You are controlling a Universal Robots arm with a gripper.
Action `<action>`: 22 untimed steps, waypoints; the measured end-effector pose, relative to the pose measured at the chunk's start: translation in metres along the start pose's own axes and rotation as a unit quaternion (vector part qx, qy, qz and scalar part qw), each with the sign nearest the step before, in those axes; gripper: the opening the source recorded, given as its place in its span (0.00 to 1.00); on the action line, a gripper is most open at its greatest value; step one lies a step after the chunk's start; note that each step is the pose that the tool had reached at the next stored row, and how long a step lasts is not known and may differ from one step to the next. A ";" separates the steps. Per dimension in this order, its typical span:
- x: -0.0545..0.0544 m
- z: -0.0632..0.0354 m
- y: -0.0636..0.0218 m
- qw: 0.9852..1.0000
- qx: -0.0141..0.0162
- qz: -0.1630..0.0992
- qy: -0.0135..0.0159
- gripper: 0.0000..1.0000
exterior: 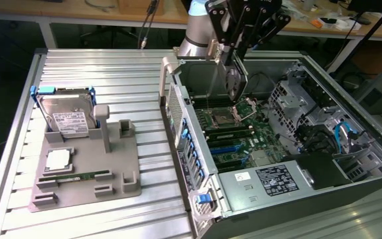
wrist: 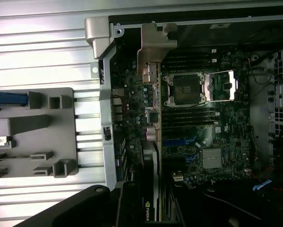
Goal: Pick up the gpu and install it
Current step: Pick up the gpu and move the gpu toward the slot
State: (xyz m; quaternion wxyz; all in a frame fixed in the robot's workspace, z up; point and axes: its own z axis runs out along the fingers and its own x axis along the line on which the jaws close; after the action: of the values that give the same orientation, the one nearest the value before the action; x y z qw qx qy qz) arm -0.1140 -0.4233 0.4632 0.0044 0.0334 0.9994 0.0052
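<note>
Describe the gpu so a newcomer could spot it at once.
Find the open computer case on the exterior view's right. Above its motherboard, the gripper holds the gpu, a dark card hanging upright. Unlike the hard drive and RAM stick resting on the grey tray, it hangs in the air.

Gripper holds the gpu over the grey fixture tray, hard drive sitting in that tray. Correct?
No: the gripper holds the gpu over the motherboard in the open case, per the exterior view. The hard drive does sit in the tray.

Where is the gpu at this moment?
In the exterior view, the gpu hangs on edge from the gripper over the open computer case, near the processor socket.
</note>
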 end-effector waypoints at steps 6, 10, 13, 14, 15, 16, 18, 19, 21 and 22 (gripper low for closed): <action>-0.004 0.0000 0.0003 1.000 0.000 0.000 0.000 0.27; -0.007 0.0001 0.0005 1.000 0.000 0.000 0.000 0.27; -0.009 0.0001 0.0006 1.000 0.000 -0.001 0.000 0.27; -0.011 0.0001 0.0007 1.000 0.000 -0.001 0.000 0.27; -0.011 0.0001 0.0008 1.000 0.000 -0.001 0.000 0.27; -0.012 0.0001 0.0008 1.000 0.000 -0.001 0.000 0.27; -0.013 0.0001 0.0009 1.000 0.000 -0.001 0.000 0.27; -0.014 0.0001 0.0009 1.000 0.000 -0.001 0.000 0.27; -0.015 0.0001 0.0010 1.000 0.000 -0.001 0.000 0.27; -0.016 0.0001 0.0011 1.000 0.000 -0.001 0.000 0.27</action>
State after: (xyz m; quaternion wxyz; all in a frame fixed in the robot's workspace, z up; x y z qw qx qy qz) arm -0.0983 -0.4233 0.4632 0.0044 0.0324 0.9995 0.0051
